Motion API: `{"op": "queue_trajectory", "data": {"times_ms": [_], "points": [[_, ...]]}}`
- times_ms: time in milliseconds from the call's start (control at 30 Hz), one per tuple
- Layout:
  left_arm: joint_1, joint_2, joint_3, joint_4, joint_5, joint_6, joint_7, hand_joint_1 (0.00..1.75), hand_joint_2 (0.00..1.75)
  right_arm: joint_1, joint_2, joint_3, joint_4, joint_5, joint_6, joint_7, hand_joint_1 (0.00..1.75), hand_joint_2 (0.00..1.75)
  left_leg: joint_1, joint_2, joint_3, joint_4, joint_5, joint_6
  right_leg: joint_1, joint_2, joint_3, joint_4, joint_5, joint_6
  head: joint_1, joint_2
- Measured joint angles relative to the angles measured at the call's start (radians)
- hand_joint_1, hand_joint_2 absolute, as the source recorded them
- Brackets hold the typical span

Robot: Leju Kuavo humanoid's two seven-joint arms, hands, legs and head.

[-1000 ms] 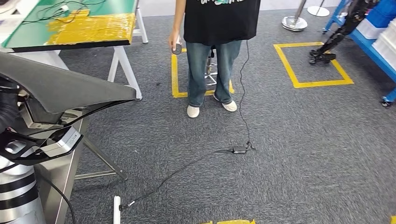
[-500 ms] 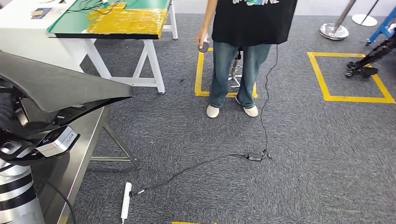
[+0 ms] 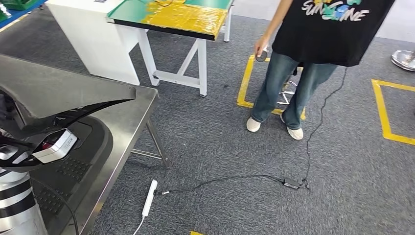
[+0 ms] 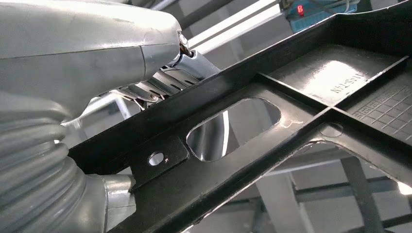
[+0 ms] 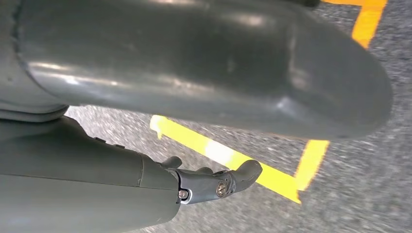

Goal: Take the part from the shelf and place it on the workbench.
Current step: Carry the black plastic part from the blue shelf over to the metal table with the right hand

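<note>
Left hand [image 4: 97, 73] grips the part's [image 3: 63, 95] black ribbed underside, thumb pressed on its frame; right hand [image 5: 214, 184] is empty, away from the part over the open floor. Part lies across the robot's front, long axis running left to right, tip over the steel workbench [image 3: 132, 115]. Bench edge is just beside it, and a person [image 3: 303, 58] stands well apart.
</note>
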Motion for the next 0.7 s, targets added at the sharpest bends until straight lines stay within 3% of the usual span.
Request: {"op": "queue_trajectory", "data": {"times_ms": [67,100,167,233,300,333,367,400,433,467,533,600,667,700], "points": [[-0.002,-0.001,0.001,0.000,0.000,0.000,0.000,1.75,1.75,-0.002,-0.004,0.004,0.007,0.000,-0.002,0.003,0.00,0.00,0.000,-0.024,-0.005,0.005,-0.001,-0.011,-0.004,0.026,0.045,-0.098,0.037,-0.003,0.001,0.000],[-0.002,-0.001,0.002,0.000,0.000,0.000,0.000,1.75,1.75,-0.003,-0.004,0.006,0.010,0.000,-0.003,0.004,0.00,0.00,0.000,-0.033,-0.008,0.005,-0.001,-0.017,-0.003,0.027,0.053,-0.112,0.040,-0.011,0.002,0.000],[-0.001,-0.001,0.004,-0.002,0.000,0.000,0.000,1.75,1.75,-0.005,-0.005,0.010,0.016,0.001,-0.006,0.006,0.00,0.00,0.004,-0.046,-0.014,0.005,0.000,-0.027,-0.001,0.005,0.058,-0.114,0.043,-0.028,0.002,0.000],[0.000,0.002,0.008,-0.005,0.002,0.000,0.000,1.75,1.75,-0.006,-0.005,0.015,0.021,0.002,-0.008,0.007,0.00,0.00,0.003,-0.007,-0.029,0.038,-0.022,-0.037,-0.005,-0.016,0.062,-0.117,0.044,-0.042,-0.003,0.000],[0.000,0.004,0.010,-0.009,0.003,0.000,0.000,1.75,1.75,-0.003,-0.007,0.018,0.024,0.002,-0.010,0.007,0.00,0.00,0.002,0.059,-0.081,0.148,-0.081,-0.045,-0.003,-0.037,0.066,-0.119,0.041,-0.054,-0.012,0.000],[0.002,0.004,0.010,-0.010,0.004,0.000,0.000,1.75,1.75,0.000,-0.008,0.019,0.024,0.002,-0.010,0.007,0.00,0.00,0.004,0.079,-0.117,0.220,-0.112,-0.049,-0.001,-0.050,0.067,-0.118,0.039,-0.058,-0.016,0.000],[0.005,0.004,0.010,-0.010,0.004,0.000,0.000,1.75,1.75,0.002,-0.008,0.019,0.025,0.002,-0.010,0.007,0.00,0.00,0.007,0.088,-0.145,0.275,-0.130,-0.051,0.000,-0.063,0.067,-0.118,0.038,-0.059,-0.016,0.000],[0.008,0.004,0.010,-0.010,0.004,0.000,0.000,1.75,1.75,0.002,-0.009,0.020,0.025,0.003,-0.010,0.007,0.00,0.00,0.008,0.092,-0.159,0.297,-0.130,-0.053,0.001,-0.077,0.068,-0.118,0.036,-0.061,-0.016,0.000],[0.009,0.004,0.010,-0.010,0.003,0.000,0.000,1.75,1.75,0.002,-0.009,0.020,0.026,0.003,-0.010,0.007,0.00,0.00,0.010,0.098,-0.149,0.276,-0.109,-0.053,0.002,-0.091,0.071,-0.118,0.034,-0.061,-0.016,0.000],[0.009,0.004,0.010,-0.010,0.003,0.000,0.000,1.75,1.75,0.002,-0.009,0.020,0.027,0.003,-0.010,0.008,0.00,0.00,0.011,0.107,-0.120,0.221,-0.078,-0.052,0.002,-0.104,0.074,-0.118,0.032,-0.060,-0.017,0.000],[0.008,0.005,0.010,-0.011,0.003,0.000,0.000,1.75,1.75,0.001,-0.009,0.021,0.029,0.004,-0.010,0.008,0.00,0.00,0.006,0.159,-0.043,0.080,-0.022,-0.045,0.007,-0.128,0.083,-0.118,0.024,-0.053,-0.016,0.000],[0.006,0.005,0.010,-0.012,0.003,0.000,0.000,1.75,1.75,0.001,-0.008,0.023,0.031,0.006,-0.010,0.010,0.00,0.00,-0.003,0.185,-0.010,0.017,-0.009,-0.036,0.014,-0.149,0.090,-0.118,0.018,-0.043,-0.012,0.000],[0.005,0.006,0.012,-0.013,0.002,0.000,0.000,1.75,1.75,-0.001,-0.008,0.027,0.032,0.007,-0.010,0.012,0.00,0.00,-0.007,0.155,-0.012,0.012,-0.008,-0.024,0.017,-0.175,0.095,-0.122,0.014,-0.034,-0.009,0.000],[0.004,0.006,0.013,-0.014,0.001,0.000,0.000,1.75,1.75,-0.003,-0.009,0.029,0.032,0.007,-0.011,0.013,0.00,0.00,-0.005,0.141,-0.010,0.007,-0.004,-0.017,0.016,-0.171,0.095,-0.118,0.009,-0.029,-0.008,0.000]]}}
